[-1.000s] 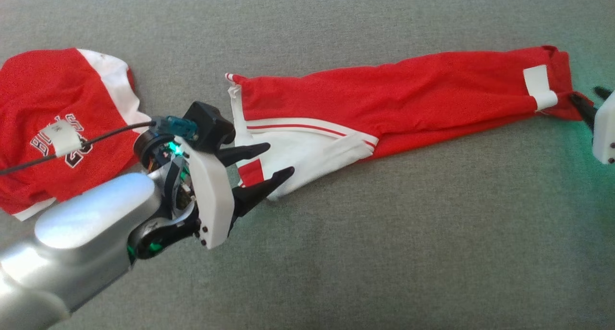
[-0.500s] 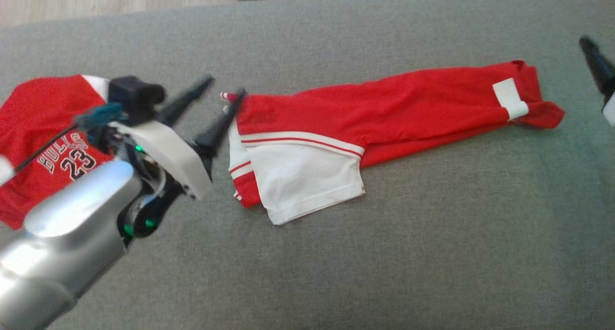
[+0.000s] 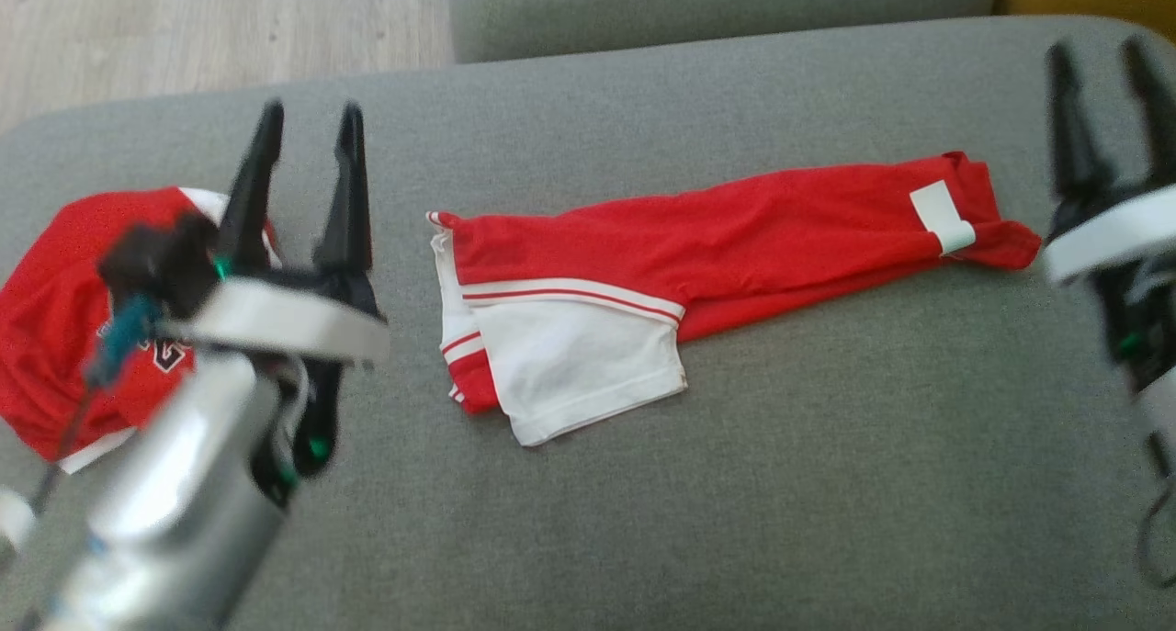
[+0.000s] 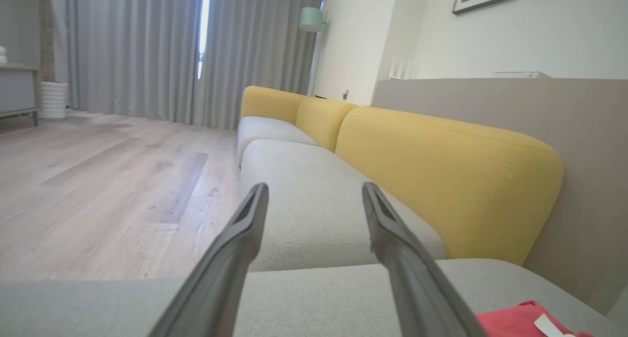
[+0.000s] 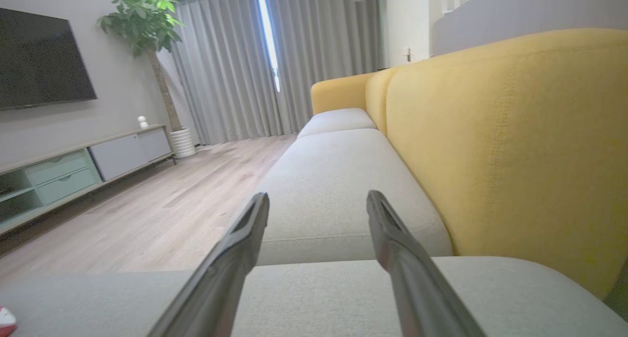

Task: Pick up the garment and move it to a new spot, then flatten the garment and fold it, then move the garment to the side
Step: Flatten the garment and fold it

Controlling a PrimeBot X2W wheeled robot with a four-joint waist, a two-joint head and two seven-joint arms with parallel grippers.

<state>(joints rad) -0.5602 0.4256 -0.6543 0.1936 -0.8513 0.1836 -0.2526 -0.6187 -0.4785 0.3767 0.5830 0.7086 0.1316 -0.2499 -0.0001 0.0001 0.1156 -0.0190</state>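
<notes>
Grey sofa seat bearing the folded red-and-white garment. Left gripper and right gripper flank it, each spread wide, holding nothing.

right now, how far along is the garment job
Done: the red-and-white garment lies flat on the sofa, apparently folded lengthwise. In hand: nothing; left gripper and right gripper are open and empty. Left: probably a crosswise fold, then moving it aside.

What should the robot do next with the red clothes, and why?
Probably lower the right end effector onto the right end of the red garment to grip it for a fold. It lies as a long strip on the sofa, and the left end effector is open and empty too.
</notes>
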